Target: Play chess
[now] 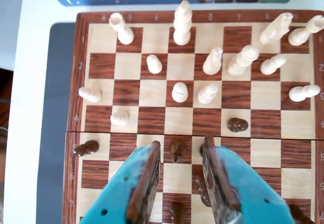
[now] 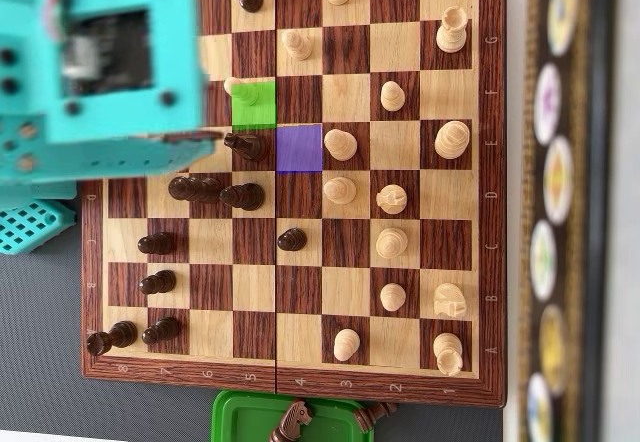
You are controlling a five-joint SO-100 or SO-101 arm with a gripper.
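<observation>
Tool (image 1: pixel 181 148) open over dark knight (image 1: pixel 176 150); white pawn (image 1: pixel 179 92) beyond.

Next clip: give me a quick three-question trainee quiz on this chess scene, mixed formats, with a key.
1. True or false: the gripper is shut on a knight.
2. In the overhead view, which two colours mark squares on the chessboard?
3. The dark knight seen between the fingers in the wrist view is: A) gripped, B) standing free, C) lying flat.

Key: 1 false, the jaws stand open. 2 the green square and the purple square. 3 B.
</observation>
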